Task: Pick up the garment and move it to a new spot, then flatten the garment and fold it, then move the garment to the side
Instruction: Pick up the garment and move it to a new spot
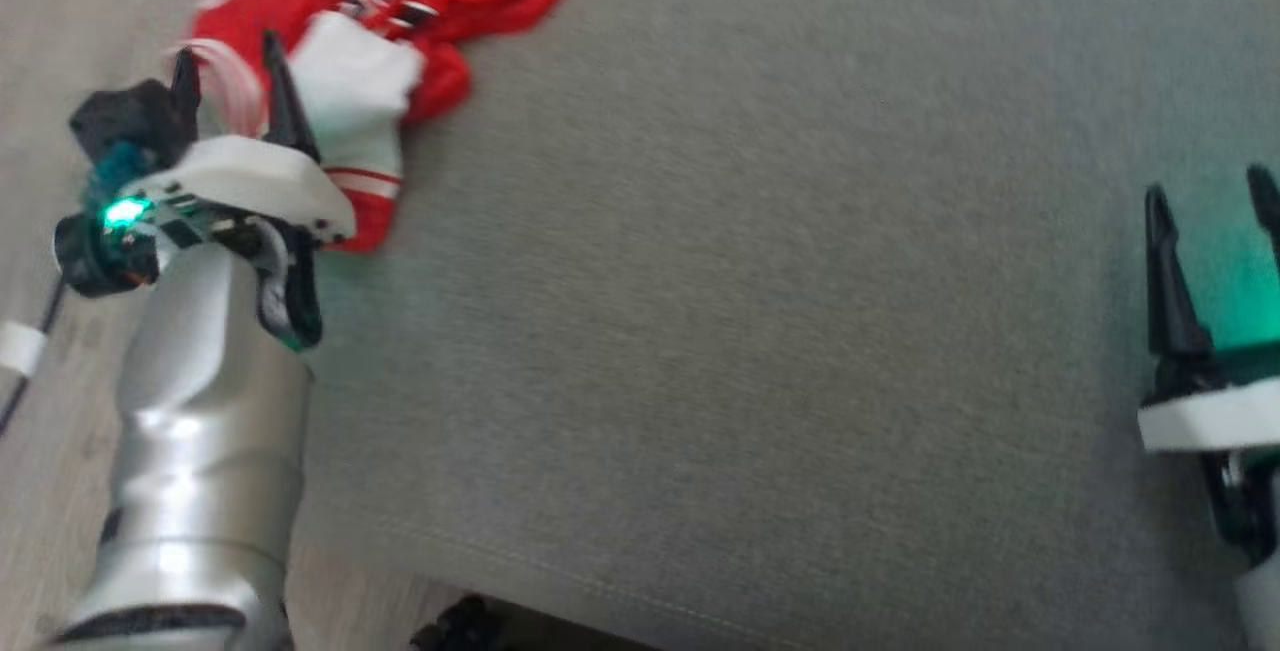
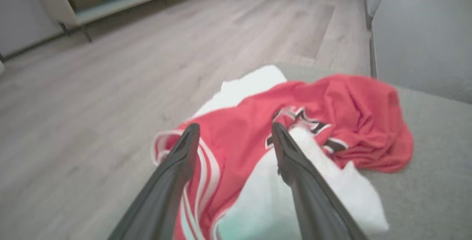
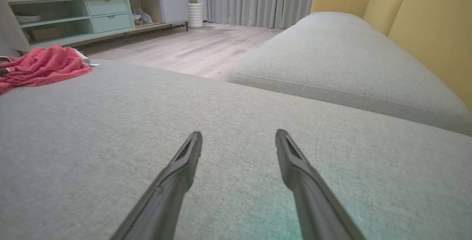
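Garment (image 2: 354, 114), red and white, bears blurred, unreadable black lettering (image 2: 297, 116).

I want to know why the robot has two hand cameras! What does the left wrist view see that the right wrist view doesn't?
Left wrist view: the left gripper, open, by the crumpled red and white garment, near enough to show its lettering. Right wrist view: the right gripper, open, over bare grey cushion, a yellow backrest, curtains. Both: garment, cushion, wooden floor, shelf unit.
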### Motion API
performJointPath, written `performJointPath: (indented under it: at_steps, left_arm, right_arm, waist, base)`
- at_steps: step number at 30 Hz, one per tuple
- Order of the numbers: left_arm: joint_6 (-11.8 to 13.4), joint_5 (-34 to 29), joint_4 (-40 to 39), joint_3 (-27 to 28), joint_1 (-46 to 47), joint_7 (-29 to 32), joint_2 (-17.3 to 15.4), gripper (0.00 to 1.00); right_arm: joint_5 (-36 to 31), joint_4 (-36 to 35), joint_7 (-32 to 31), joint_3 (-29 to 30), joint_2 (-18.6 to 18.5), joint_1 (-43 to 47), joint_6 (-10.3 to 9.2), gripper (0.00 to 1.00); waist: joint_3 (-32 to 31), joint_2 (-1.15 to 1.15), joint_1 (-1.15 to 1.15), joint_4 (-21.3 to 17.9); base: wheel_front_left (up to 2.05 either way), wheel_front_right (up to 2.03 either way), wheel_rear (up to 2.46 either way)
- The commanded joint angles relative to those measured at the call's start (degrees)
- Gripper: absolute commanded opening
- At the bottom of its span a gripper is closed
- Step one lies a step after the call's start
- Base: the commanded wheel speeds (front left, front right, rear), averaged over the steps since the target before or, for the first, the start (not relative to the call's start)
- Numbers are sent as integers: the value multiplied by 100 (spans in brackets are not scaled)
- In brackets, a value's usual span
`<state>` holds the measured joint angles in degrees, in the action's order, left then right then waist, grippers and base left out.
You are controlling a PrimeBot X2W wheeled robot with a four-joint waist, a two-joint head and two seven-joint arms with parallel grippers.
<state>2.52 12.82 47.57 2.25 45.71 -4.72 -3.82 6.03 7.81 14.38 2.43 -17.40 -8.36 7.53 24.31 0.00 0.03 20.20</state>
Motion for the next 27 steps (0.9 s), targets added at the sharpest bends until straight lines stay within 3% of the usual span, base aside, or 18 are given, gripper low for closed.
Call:
performJointPath:
  at_steps: [1,6,7,8,9,13,18,21,27]
  left_arm:
    - [11,177,233,315,140,44,-295,100]
    - [-124,515,1328,570,414,114,-420,100]
    - [-147,527,1456,573,460,52,-443,82]
    - [-174,530,1547,569,506,-55,-463,20]
    - [-211,523,1603,556,554,-213,-483,0]
    - [-268,255,1674,305,752,-815,-618,0]
    - [-216,-186,1300,-53,985,-1010,-821,0]
    - [-230,-565,523,-354,1150,-1024,-953,0]
    - [-500,-1065,-789,-965,1373,-1026,-956,0]
  right_arm:
    - [25,-237,62,-158,-155,-130,-4,100]
    - [61,-275,62,-207,-185,-313,-4,100]
    - [62,-272,62,-191,-178,-319,-4,100]
    - [63,-269,62,-177,-171,-318,-4,100]
    - [62,-260,62,-164,-163,-312,-4,100]
    - [58,-160,62,-161,-63,-257,-4,100]
    - [76,-65,62,-265,138,-227,-4,100]
    - [85,-5,62,-297,329,-181,-4,100]
    - [90,78,62,-252,786,127,-4,100]
  waist:
    - [548,0,-3,-480]
    - [764,0,-3,-676]
    - [777,0,-3,-684]
    - [784,0,-3,-688]
    - [779,0,-3,-684]
    - [592,0,-3,-639]
    - [124,0,-3,-669]
    - [-327,0,-3,-779]
    - [-1322,0,-3,-1311]
  base:
    - [0,0,0]
    - [0,0,0]
    - [0,0,0]
    - [0,0,0]
    - [0,0,0]
    - [0,0,0]
    - [0,0,0]
    - [0,0,0]
    - [0,0,0]
